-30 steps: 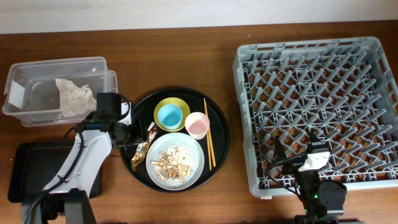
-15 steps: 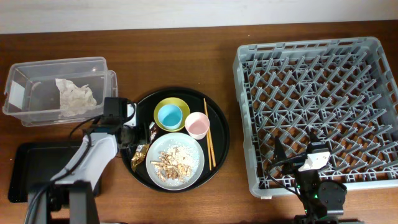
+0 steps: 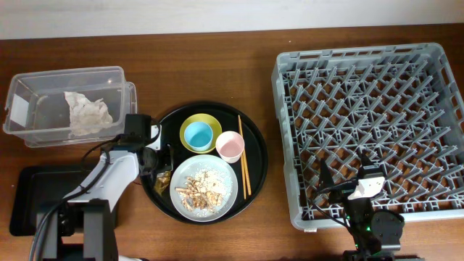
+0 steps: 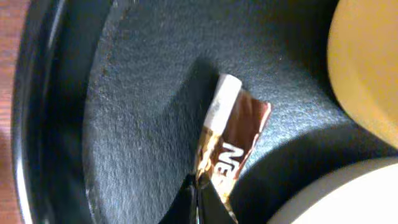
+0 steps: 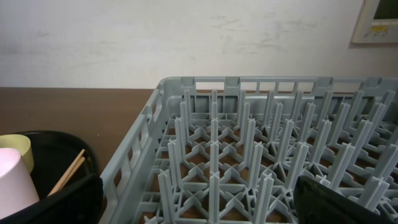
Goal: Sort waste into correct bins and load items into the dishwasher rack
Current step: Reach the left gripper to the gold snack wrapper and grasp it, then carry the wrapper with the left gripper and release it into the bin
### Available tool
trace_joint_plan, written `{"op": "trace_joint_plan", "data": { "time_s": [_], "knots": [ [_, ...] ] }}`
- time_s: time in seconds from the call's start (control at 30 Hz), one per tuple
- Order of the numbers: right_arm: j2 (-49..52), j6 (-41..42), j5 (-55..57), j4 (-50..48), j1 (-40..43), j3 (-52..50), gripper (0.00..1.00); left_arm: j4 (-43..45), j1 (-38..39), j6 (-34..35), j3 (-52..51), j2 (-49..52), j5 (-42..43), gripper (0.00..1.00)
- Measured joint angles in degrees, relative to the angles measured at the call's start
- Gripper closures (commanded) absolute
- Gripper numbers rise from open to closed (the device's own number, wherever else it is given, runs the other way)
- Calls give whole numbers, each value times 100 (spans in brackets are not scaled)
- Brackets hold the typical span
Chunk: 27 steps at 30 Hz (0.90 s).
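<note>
On the round black tray [image 3: 255,170] a gold-and-brown foil wrapper [image 4: 233,140] lies between the tray wall and the pale grey plate [image 3: 226,190]. My left gripper [image 4: 199,198] is shut on the wrapper's middle. From overhead, the left gripper [image 3: 158,164] covers most of the wrapper [image 3: 164,177]. Beige and brown food scraps [image 3: 199,185] lie on the plate. The light blue cup [image 3: 197,134] stands in the yellow bowl [image 3: 216,129], with the pink cup [image 3: 230,145] and the chopsticks [image 3: 243,156] beside them. My right gripper [image 5: 196,205] is open above the front left of the dishwasher rack [image 3: 370,123].
A clear plastic box [image 3: 43,76] at the far left holds a crumpled napkin [image 3: 87,112]. A shallow black rectangular tray [image 3: 32,199] lies in front of it, under my left arm. The rack's upright pegs [image 5: 249,149] fill the right wrist view.
My left gripper came down a little further onto the round tray and shut on the foil wrapper. The right arm has not moved.
</note>
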<state>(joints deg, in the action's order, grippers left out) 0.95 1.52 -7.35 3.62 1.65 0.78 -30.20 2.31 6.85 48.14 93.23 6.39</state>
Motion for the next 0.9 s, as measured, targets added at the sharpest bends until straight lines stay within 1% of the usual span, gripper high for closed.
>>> {"op": "trace_joint_plan", "data": {
  "time_s": [0.13,0.27,0.33,0.4,0.57,0.67,0.8,0.87,0.9],
  "knots": [
    [0,0,0,0,0,0,2,-756,0,-2,647,-83,-2,99],
    [0,4,0,0,0,0,2,-870,-24,0,1423,-553,0,99],
    [0,2,2,0,0,0,2,-667,-83,22,1720,-782,-46,99],
    [0,2,2,0,0,0,2,-345,-221,256,1930,-962,-306,99],
    [0,0,2,0,0,0,2,525,-675,1104,2006,-1054,-1432,99],
    [2,2,0,0,0,0,2,1185,-887,1405,2006,-852,-1987,99],
    [0,0,0,0,0,0,2,1976,-1121,1589,2011,-317,-2214,99],
    [0,-2,0,0,0,0,2,2181,-1351,1869,2011,90,-2293,99],
    [0,2,0,0,0,0,2,2190,-1443,2079,2011,192,-2306,94]
  ]
}}
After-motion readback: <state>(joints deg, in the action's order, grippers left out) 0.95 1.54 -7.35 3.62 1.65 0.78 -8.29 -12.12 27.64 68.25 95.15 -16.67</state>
